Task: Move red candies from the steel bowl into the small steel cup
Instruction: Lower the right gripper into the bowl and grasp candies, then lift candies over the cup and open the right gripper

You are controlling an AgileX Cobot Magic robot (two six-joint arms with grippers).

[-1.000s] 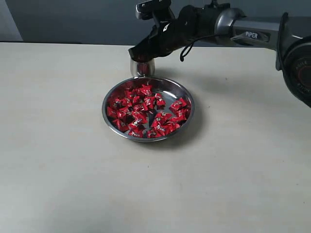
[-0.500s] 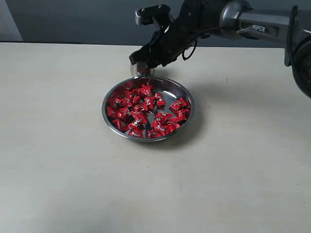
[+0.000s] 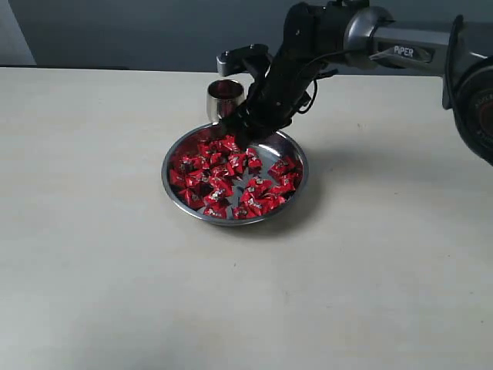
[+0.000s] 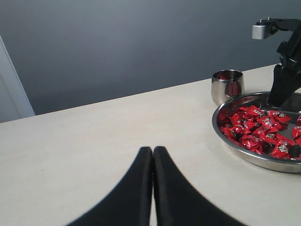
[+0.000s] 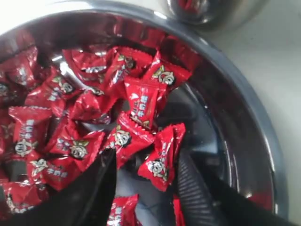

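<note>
The wide, shallow, shiny steel bowl (image 3: 165, 181) sits near the middle of the pale beige table (image 3: 108, 277). The red candies (image 3: 219, 181) in shiny crinkled wrappers cover most of its floor, leaving a bare patch of steel towards the right arm's side. The small steel cup (image 3: 225, 97), a rounded tumbler without a handle, stands upright just beside the bowl's far rim. Its foot is hidden behind that rim, so whether the two touch cannot be told.

In the right wrist view the right gripper (image 5: 146, 162) is above the candies in the bowl, its ribbed black fingers (image 5: 190, 188) spread apart. One candy (image 5: 162, 146) shows between them, nearer one finger, and is not pinched. The finger bases run off the frame edge. From the exterior view the dark gripper merges with the arm and its jaws cannot be read. The cup in the right wrist view is cropped to a blurred sliver. Red shows inside it, perhaps a candy, perhaps only a reflection of the heap.

The left gripper (image 4: 153, 153) is held over bare table, well apart from the bowl, with its two black fingers pressed together on nothing. Only the fingers show, against the pale table (image 4: 117, 42), and the bowl is cut off at that frame's edge.
</note>
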